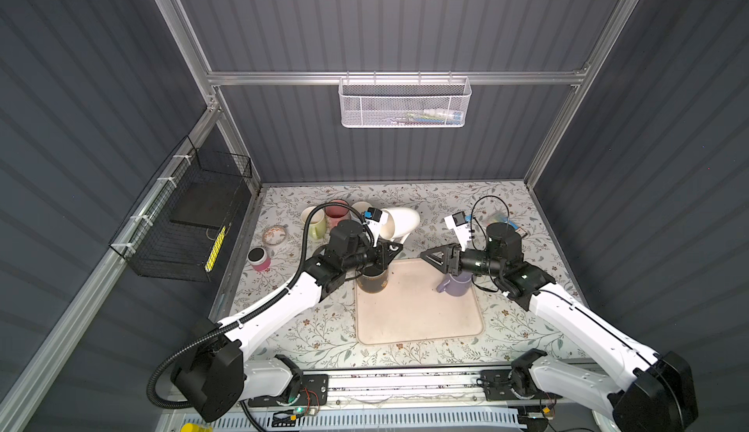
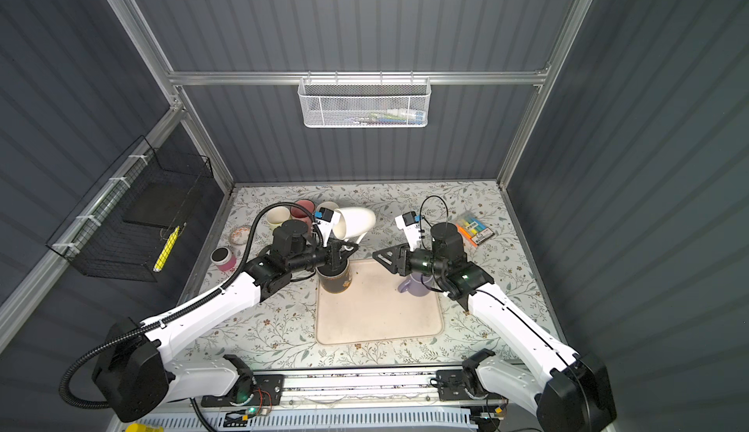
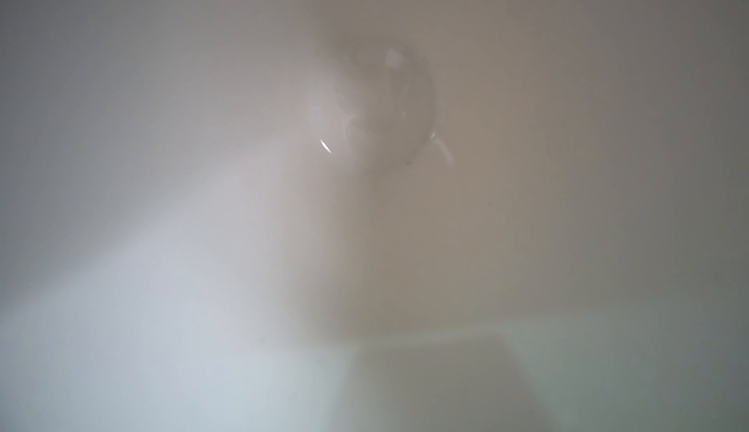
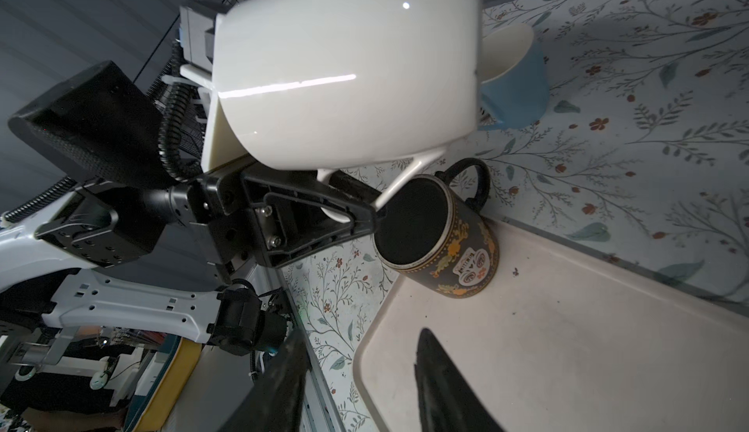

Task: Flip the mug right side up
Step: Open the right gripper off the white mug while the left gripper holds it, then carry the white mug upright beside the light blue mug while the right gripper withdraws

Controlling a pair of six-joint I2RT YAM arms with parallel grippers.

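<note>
Two pincers, you see: your left pincer (image 1: 394,248) pinches the white mug (image 1: 401,223) by its handle (image 4: 409,178), holding it sideways above the table (image 1: 304,328). Your right pincer (image 1: 426,255) hangs half-spread and empty over the tray (image 1: 417,320).

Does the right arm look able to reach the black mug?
Probably yes, from the side: the right end effector is open over the tray, facing the black mug, nothing between. From above, likely not: over it hangs the left end effector, shut on the handle of the white mug.

Glossy white mug (image 1: 401,223), aloft — tipped on its side, handle underneath
</note>
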